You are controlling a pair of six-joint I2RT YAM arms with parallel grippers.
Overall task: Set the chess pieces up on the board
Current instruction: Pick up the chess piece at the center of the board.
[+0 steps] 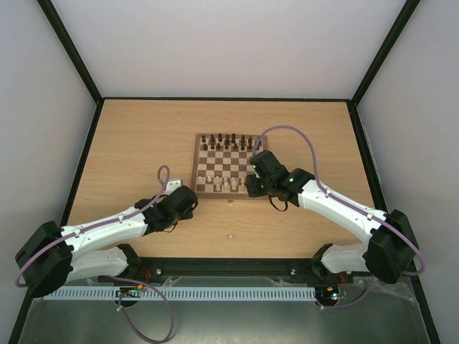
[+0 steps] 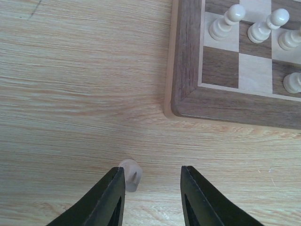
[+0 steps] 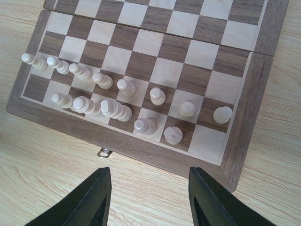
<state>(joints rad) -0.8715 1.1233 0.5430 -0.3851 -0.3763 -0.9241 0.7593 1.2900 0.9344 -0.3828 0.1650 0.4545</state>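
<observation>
Off the board's (image 1: 222, 195) seven-o'clock corner, the left gripper (image 2: 151, 172) stands open around one pale piece (image 2: 130, 173); the right gripper (image 3: 149, 172), open, faces thirteen chess pieces (image 3: 157, 95).

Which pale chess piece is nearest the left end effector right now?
The lone pale piece on the bare table, sitting between the left end effector's fingers. The other pale pieces in that wrist view stand on the board.

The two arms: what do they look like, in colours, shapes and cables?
The left arm and the right arm have white tube-like links with bulky black joints. A thin lilac cable runs along each and loops free near the wrist. Small green lights glow on the right wrist. The fingers are black, flat and tapered.
</observation>
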